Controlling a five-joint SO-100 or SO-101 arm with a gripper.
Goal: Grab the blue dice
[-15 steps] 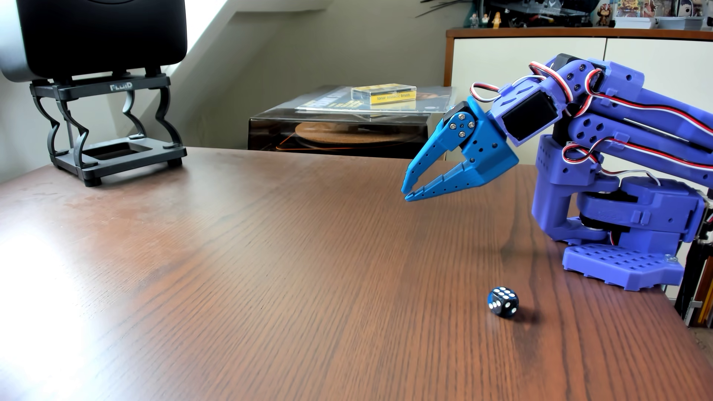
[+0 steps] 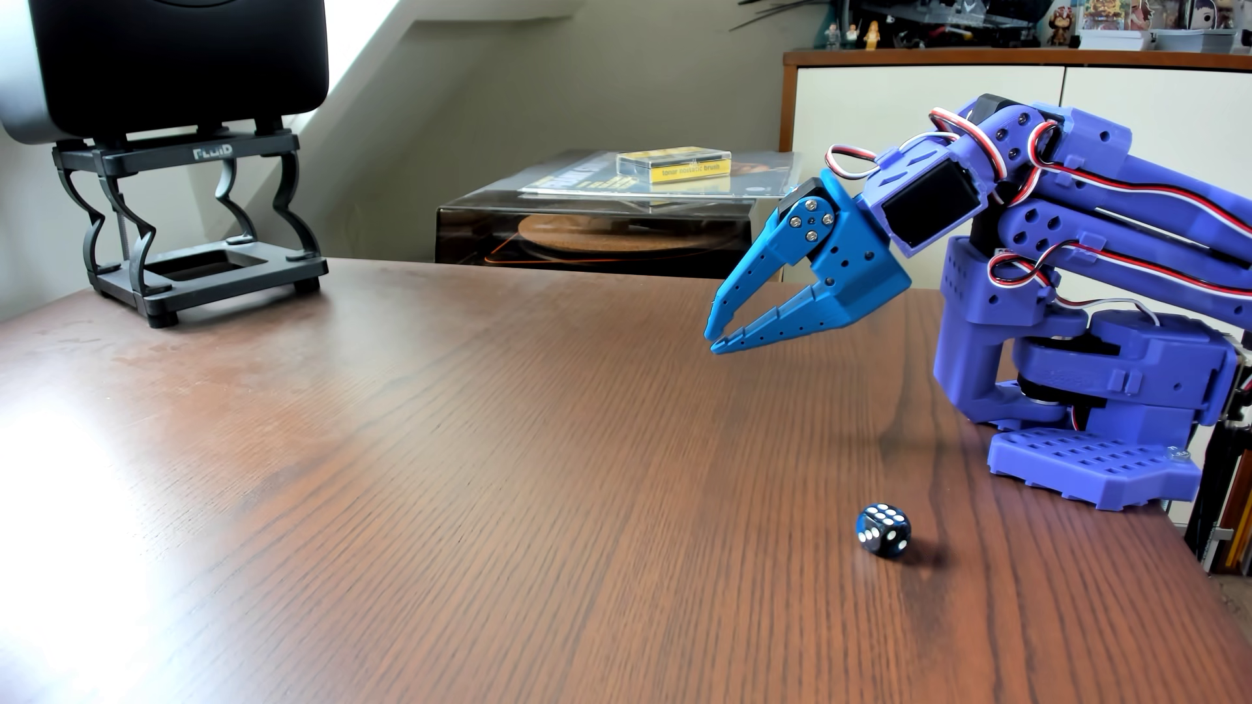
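Nearest the camera in the other view, the blue dice point(image 2: 883, 531) sat alone on the brown wood-grain desk point(image 2: 440, 474), toward the right side of the picture. It was dark navy, nearly black, with rounded corners and white pips; six pips showed on its top face. A small shadow lay just to its right.

Behind it and further right, the arm's purple base point(image 2: 1091, 467) stood at the desk's right edge, near the dice but not touching it.

Higher up and further back, the bright blue claw point(image 2: 713, 341) hung in the air above the desk, pointing down and to the left. Its two fingers met at the tips, or very nearly, with an empty wedge-shaped gap between them nearer the hinge; it held nothing. The claw was well apart from the dice, above it and to its left in this view.

At the desk's far left corner stood a black stand point(image 2: 193, 230) carrying a black speaker point(image 2: 176, 61). Beyond the desk's back edge was a turntable under a clear cover point(image 2: 596, 223), with a yellow case point(image 2: 674, 164) lying on top. A white cabinet point(image 2: 948, 101) stood against the wall at the far right.
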